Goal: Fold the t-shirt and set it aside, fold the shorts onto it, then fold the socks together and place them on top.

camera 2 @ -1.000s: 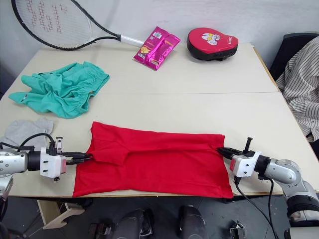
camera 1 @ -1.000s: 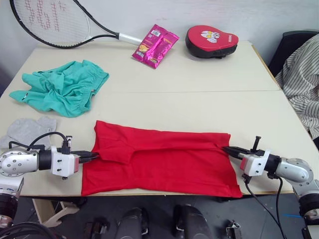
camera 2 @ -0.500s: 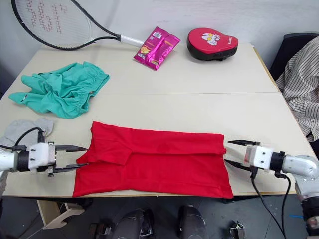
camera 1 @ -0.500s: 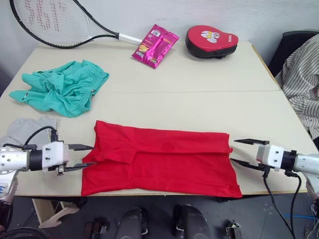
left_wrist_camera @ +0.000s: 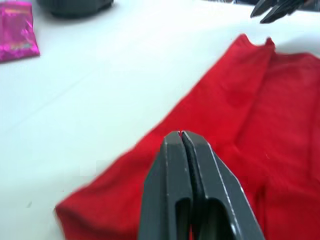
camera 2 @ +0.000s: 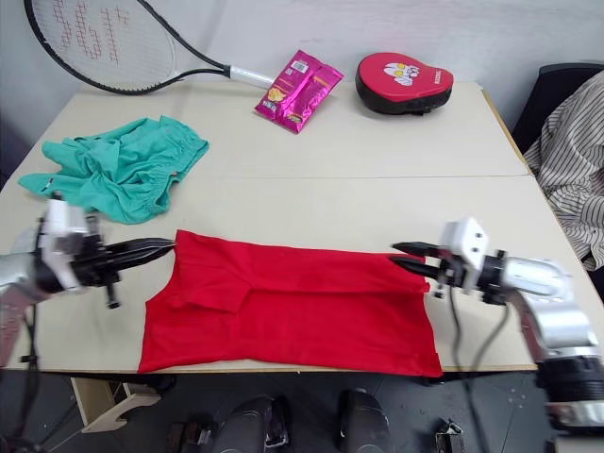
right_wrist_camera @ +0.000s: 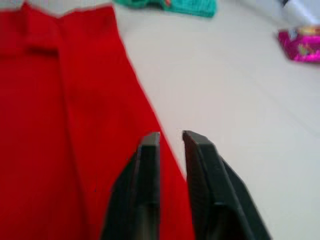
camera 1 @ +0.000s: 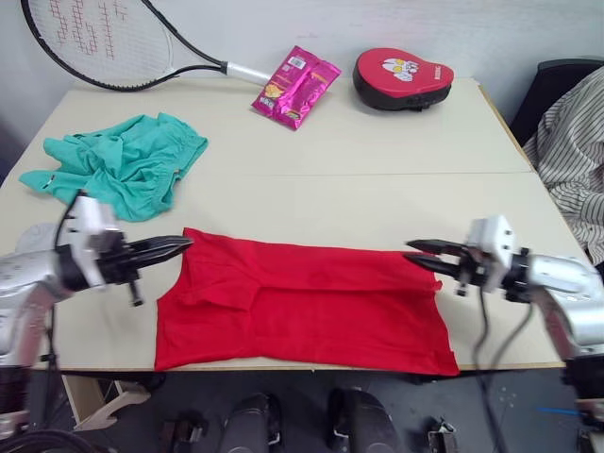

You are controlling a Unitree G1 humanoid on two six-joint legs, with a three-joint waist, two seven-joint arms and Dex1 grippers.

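- Left wrist view: left gripper [left_wrist_camera: 182, 137] has its two black fingers pressed together, tips over the top-left corner of the t-shirt [left_wrist_camera: 235, 130]; whether any cloth is caught between them, cannot tell.
- Right wrist view: right gripper [right_wrist_camera: 170, 138] shows a narrow gap between the fingers, with the red edge running right under that gap; no clear hold on the cloth visible.
- Left eye view: left gripper [camera 1: 181, 245] points toward 3 o'clock at the shirt's far-left corner; right gripper [camera 1: 415, 253] points toward 9 o'clock at the far-right corner. Both sit at the shirt's far edge.
- T-shirt [camera 1: 302, 307] lies flat as a long red strip along the near edge of the table [camera 1: 377, 179], folded lengthwise, with a doubled flap at its left end.
- Shorts [camera 1: 118, 165], crumpled, at about 10 o'clock from the shirt, well apart from it.
- Socks [camera 1: 36, 234]: a grey patch at the table's left edge, partly behind the left arm, at 9 o'clock from the shirt.
- Far edge of table: racket [camera 1: 104, 42] at 11 o'clock, pink packet [camera 1: 294, 85] at 12, red pad [camera 1: 401, 77] at 1.
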